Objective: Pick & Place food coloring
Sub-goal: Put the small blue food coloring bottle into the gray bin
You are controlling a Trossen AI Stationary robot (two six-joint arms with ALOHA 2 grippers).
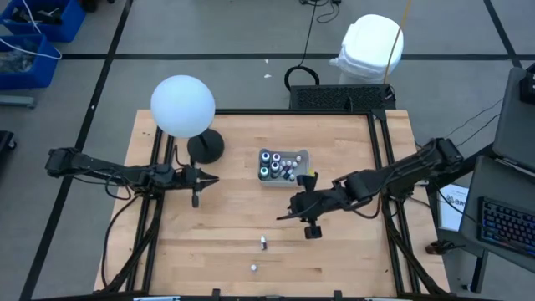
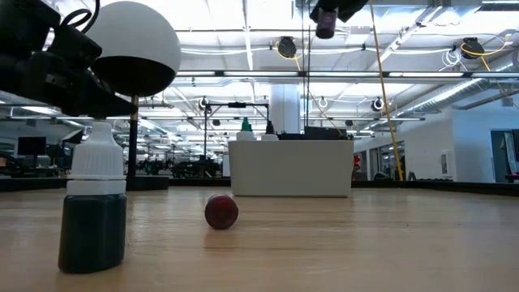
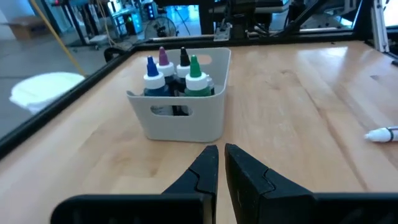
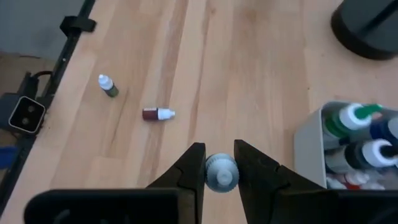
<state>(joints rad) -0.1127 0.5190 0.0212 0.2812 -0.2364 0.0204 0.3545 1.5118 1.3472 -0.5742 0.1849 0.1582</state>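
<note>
- Right gripper (image 4: pixel 221 169): fingers pinching one small white-capped food-coloring bottle (image 4: pixel 221 173), at 5 o'clock of the grey plastic bin (image 1: pixel 282 165) holding more bottles.
- Left gripper (image 3: pixel 219 163): fingers pressed together, empty, at 9 o'clock of the bin.
- Two loose bottles on the wooden table (image 1: pixel 351 251): one lying (image 1: pixel 263 242), one upright (image 1: pixel 253 267), at 6 o'clock.

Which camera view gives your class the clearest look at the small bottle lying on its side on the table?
The right wrist view: the lying bottle shows whole, dark red body and white cap, clear of the standing bottle. The low view shows only its round red end. The high view shows a pale speck. The left wrist view catches its white cap at the edge.
</note>
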